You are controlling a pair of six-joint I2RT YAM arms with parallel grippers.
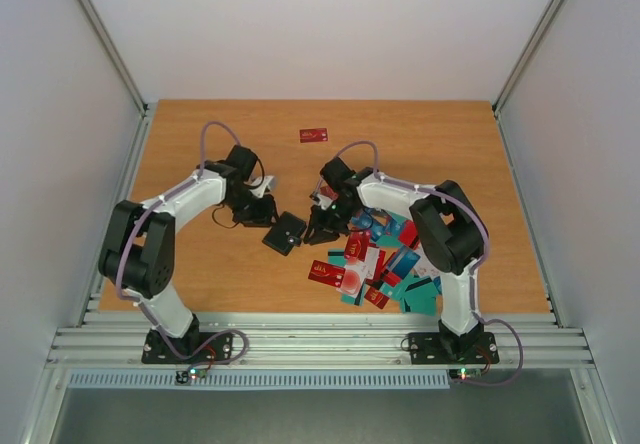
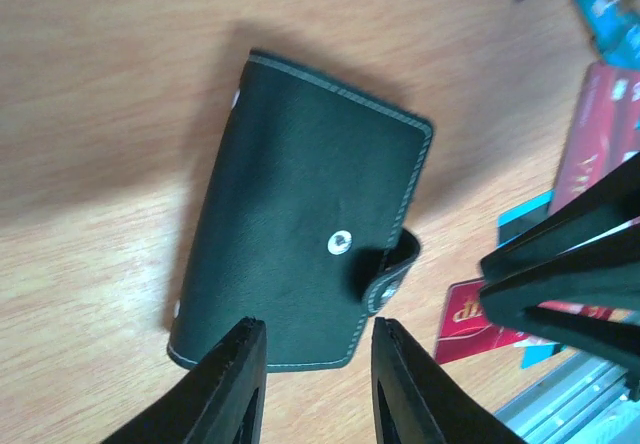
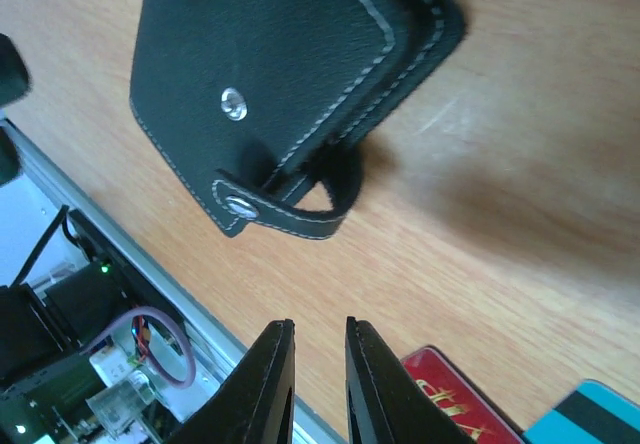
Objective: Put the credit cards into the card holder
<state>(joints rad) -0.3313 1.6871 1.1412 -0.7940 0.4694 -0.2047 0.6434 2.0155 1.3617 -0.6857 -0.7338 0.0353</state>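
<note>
The card holder [image 1: 285, 232] lies folded shut on the wooden table between the two arms, a black wallet with pale stitching [image 2: 300, 224]. Its snap strap [image 3: 290, 214] hangs loose, off the stud. My left gripper [image 2: 315, 329] hovers just off the holder's back-left edge, its jaws apart with nothing between them. My right gripper [image 3: 320, 326] stands a short way from the strap side, its jaws a narrow gap apart and empty. The credit cards [image 1: 380, 264], red, teal and white, lie heaped under the right arm. A red card [image 3: 450, 394] lies by the right fingertips.
A single red card [image 1: 313, 135] lies apart at the back of the table. The metal rail [image 1: 320, 344] runs along the near edge. Grey walls close in both sides. The right gripper's dark fingers [image 2: 570, 254] reach into the left wrist view beside the holder.
</note>
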